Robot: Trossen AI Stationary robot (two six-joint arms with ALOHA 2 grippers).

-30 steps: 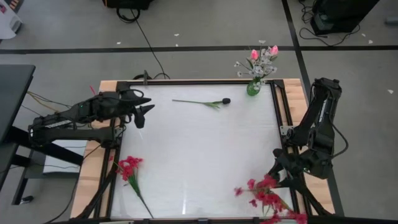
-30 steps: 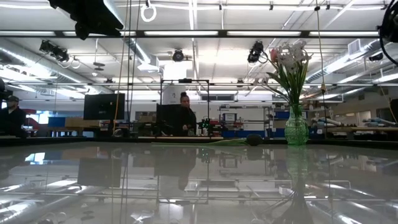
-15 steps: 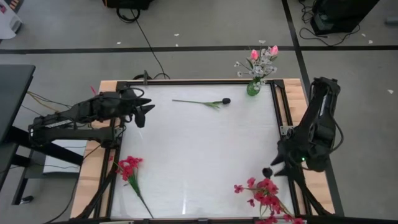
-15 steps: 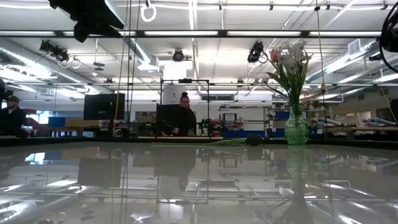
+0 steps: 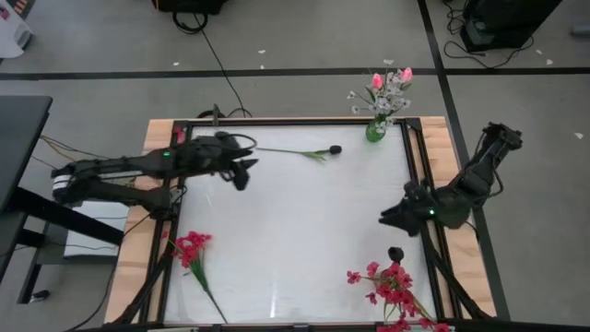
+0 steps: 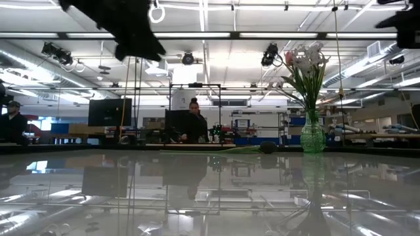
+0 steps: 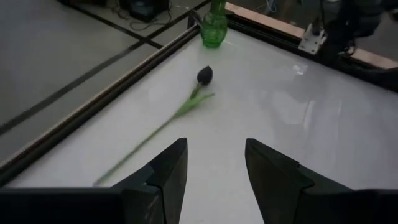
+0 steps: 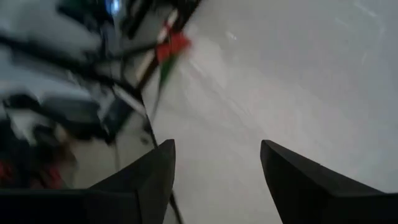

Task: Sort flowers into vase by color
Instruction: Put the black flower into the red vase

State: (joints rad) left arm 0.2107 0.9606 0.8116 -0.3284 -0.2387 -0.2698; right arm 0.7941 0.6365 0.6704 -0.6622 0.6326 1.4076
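Observation:
A green vase (image 5: 375,132) at the table's far right holds pink tulips and white sprays. A dark-bud flower (image 5: 313,152) lies flat on the far middle of the table, its bud (image 7: 204,75) pointing toward the vase. Red flowers lie at the near left (image 5: 192,247) and the near right (image 5: 392,286). A small dark bud (image 5: 395,253) lies just beyond the right bunch. My left gripper (image 5: 243,172) hangs open above the table, left of the dark-bud flower's stem end (image 7: 118,168). My right gripper (image 5: 385,219) is open in the air near the right edge, with nothing between its fingers.
A black frame (image 5: 277,120) runs around the white table top. The middle of the table is bare white surface. In the low view the vase (image 6: 312,134) stands at the right, and people and screens show in the room behind.
My left gripper has moved toward the table's right, out over the top and slightly down, closer to the dark-bud flower's stem end. My right gripper has drawn away from the near-right red flowers toward the far edge and has rolled about its axis. The flowers lie as before.

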